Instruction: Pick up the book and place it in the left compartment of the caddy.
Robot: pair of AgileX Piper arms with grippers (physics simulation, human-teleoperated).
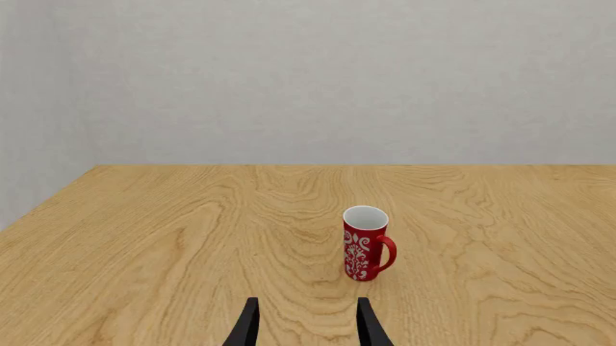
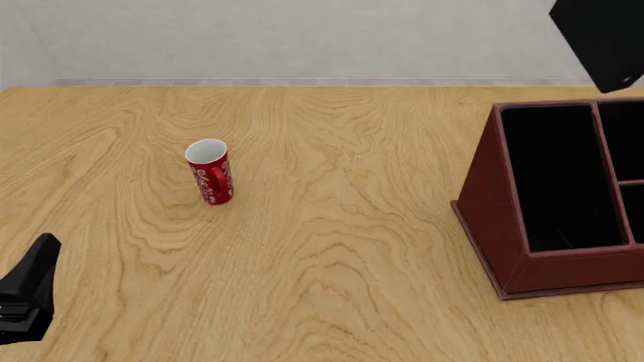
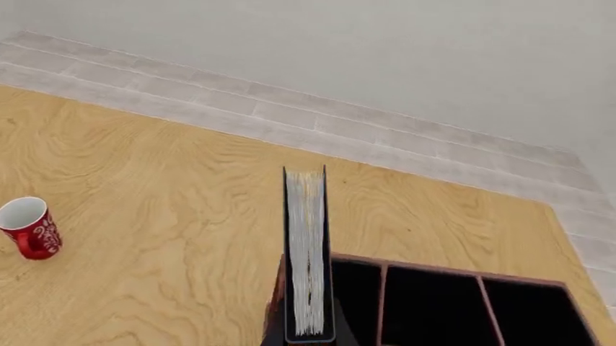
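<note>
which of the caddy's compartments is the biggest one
The left compartment of the caddy: one long black-lined slot running the box's full depth. The sections right of its red-brown divider are split by a crossbar into shorter ones.

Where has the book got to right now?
The book is up in the air, held by the right claw above the caddy at the table's right side. In the front view only its black corner shows at top right, far from the red mug.

My left arm's black gripper [image 2: 29, 290] sits low at the near left, its two dark fingers [image 1: 248, 324] parted with nothing between them. My right arm is raised high on the right; its fingers are holding the book.
</note>
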